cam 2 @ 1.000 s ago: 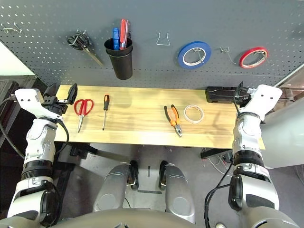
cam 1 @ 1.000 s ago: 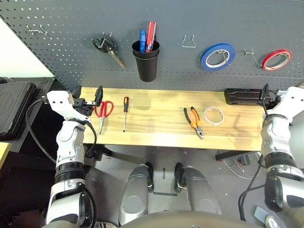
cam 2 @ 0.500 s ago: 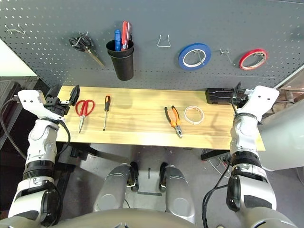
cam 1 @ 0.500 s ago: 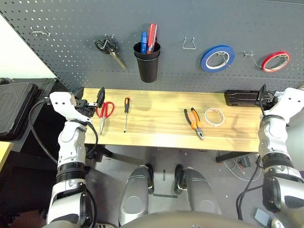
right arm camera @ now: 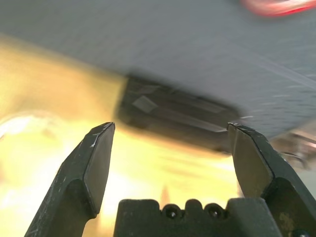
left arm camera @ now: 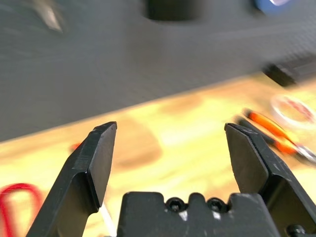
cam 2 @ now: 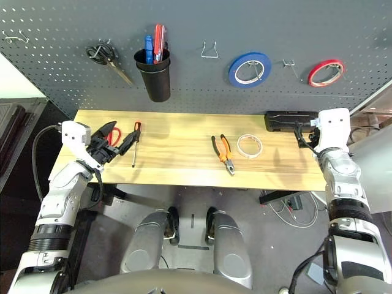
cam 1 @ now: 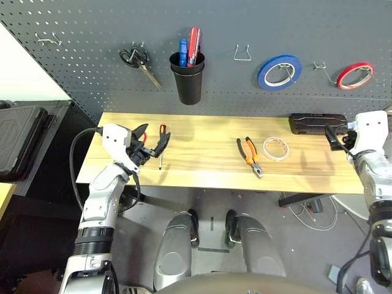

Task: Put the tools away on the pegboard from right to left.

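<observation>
Left eye view: my left tool (cam 1: 153, 138) is released, jaws spread and empty, hovering over the left part of the tabletop (cam 1: 202, 165). It sits above the red-handled scissors (cam 2: 114, 136) and just left of the slim screwdriver (cam 1: 161, 146), both flat on the wood. My right tool (right arm camera: 170, 148) is likewise released and empty (its fingers stand wide apart in the right wrist view), at the far right end of the tabletop beside a black box (cam 1: 319, 122). The pliers (cam 1: 249, 155) lie right of centre, with the white tape roll (cam 1: 276, 149) just to their right, apart from them. The pegboard (cam 1: 86, 73) stands along the far edge, carrying black-handled scissors (cam 1: 138, 61), a black cup holder (cam 1: 187, 79), a blue tape roll (cam 1: 279, 71) and a red tape roll (cam 1: 355, 75).
</observation>
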